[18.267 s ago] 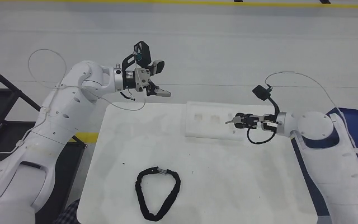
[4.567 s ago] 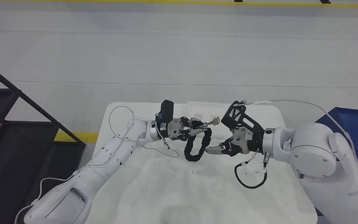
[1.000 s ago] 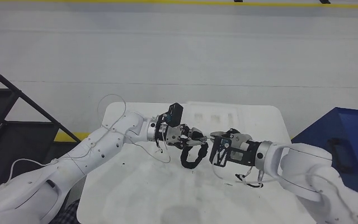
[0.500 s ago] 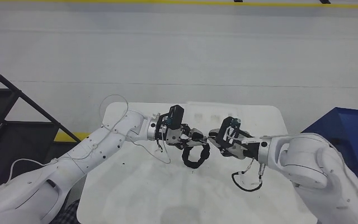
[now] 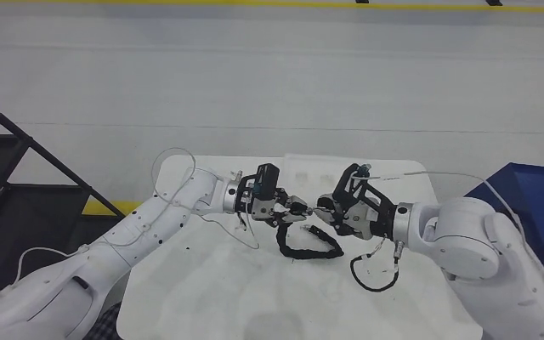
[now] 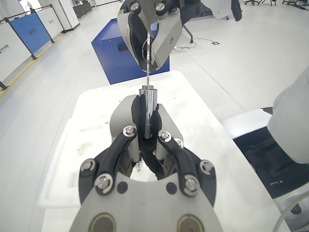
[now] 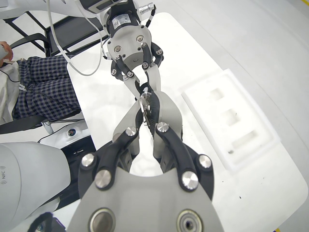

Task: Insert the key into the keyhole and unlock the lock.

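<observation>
Left gripper [image 6: 147, 105] on lock [image 6: 148, 95], right gripper [image 7: 147, 105] on key [image 6: 147, 68]

Clamped lock by its steel cylinder, with left fingers [image 6: 120, 112] pressed tight against both sides and keyhole end turned toward right gripper. Pinched key head flat between right pads [image 6: 134, 32], closed hard on it, with shaft held in line with cylinder. Had key tip at keyhole, touching cylinder's end face; could not tell how far in. Hovered tip to tip above table [image 5: 204, 289], just beside white foam tray [image 7: 251, 112] with three shallow recesses. Let black chain [image 5: 310, 249] hang from cylinder down to table and lie bent in a hook on it under both grippers. Carried white printed label [image 7: 122, 20] on left wrist, lettering too small to make out. Showed more print on white barrier [image 6: 9, 49] in hall behind, not read off.
</observation>
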